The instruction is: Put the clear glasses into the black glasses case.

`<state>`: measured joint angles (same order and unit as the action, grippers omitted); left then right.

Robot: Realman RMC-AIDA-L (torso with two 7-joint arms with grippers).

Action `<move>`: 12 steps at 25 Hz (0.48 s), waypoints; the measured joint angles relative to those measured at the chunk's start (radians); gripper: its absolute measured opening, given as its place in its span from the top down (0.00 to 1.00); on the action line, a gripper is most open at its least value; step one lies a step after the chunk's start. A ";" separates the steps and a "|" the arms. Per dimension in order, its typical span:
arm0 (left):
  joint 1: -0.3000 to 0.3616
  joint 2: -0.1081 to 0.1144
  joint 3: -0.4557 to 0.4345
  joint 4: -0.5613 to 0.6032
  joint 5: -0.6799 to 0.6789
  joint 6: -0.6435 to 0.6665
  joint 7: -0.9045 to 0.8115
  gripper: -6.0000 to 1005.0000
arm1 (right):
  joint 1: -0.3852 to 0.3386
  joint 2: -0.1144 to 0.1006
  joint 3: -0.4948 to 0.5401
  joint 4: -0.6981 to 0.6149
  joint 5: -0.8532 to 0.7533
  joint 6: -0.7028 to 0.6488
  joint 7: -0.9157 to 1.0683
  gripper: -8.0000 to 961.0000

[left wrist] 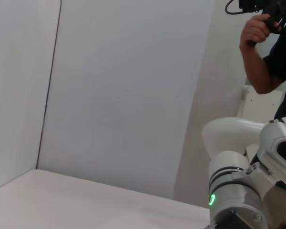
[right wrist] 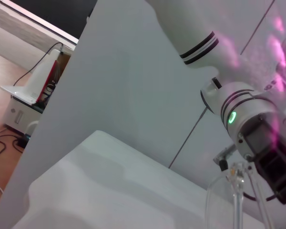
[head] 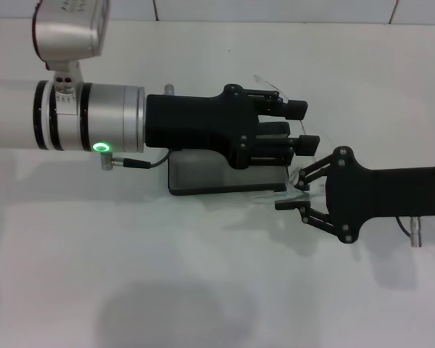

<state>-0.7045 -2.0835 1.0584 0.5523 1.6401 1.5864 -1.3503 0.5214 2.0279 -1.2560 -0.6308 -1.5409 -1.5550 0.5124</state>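
The black glasses case (head: 217, 177) lies open in the middle of the table, its grey lining showing, half hidden under my left gripper (head: 304, 125). That gripper hovers over the case with its two fingers apart and nothing clearly between them. The clear glasses (head: 299, 185) are a faint transparent shape at the case's right end, with a thin arm curving up behind the left fingers. My right gripper (head: 293, 194) reaches in from the right and pinches them. In the right wrist view the clear glasses (right wrist: 236, 188) stand close to the camera.
The white table (head: 203, 290) spreads around the case, with a tiled wall behind it. In the left wrist view a person (left wrist: 267, 43) holding a camera stands beyond the table, behind my right arm (left wrist: 236, 191).
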 joint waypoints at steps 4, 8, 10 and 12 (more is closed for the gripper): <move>0.000 0.001 0.002 0.001 0.006 0.000 0.000 0.41 | -0.008 0.000 0.002 -0.003 0.000 0.000 -0.007 0.87; -0.004 -0.003 0.025 0.003 0.027 0.000 -0.001 0.41 | -0.008 0.000 0.003 -0.003 0.001 0.000 -0.007 0.87; -0.007 -0.003 0.046 0.004 0.026 -0.001 -0.002 0.41 | -0.008 0.000 0.003 -0.003 0.000 -0.001 -0.008 0.87; -0.009 -0.003 0.055 0.005 0.025 -0.001 -0.002 0.41 | -0.008 0.000 0.003 -0.003 0.000 -0.001 -0.008 0.87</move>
<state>-0.7135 -2.0869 1.1136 0.5570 1.6656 1.5858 -1.3526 0.5137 2.0279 -1.2531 -0.6336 -1.5406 -1.5556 0.5048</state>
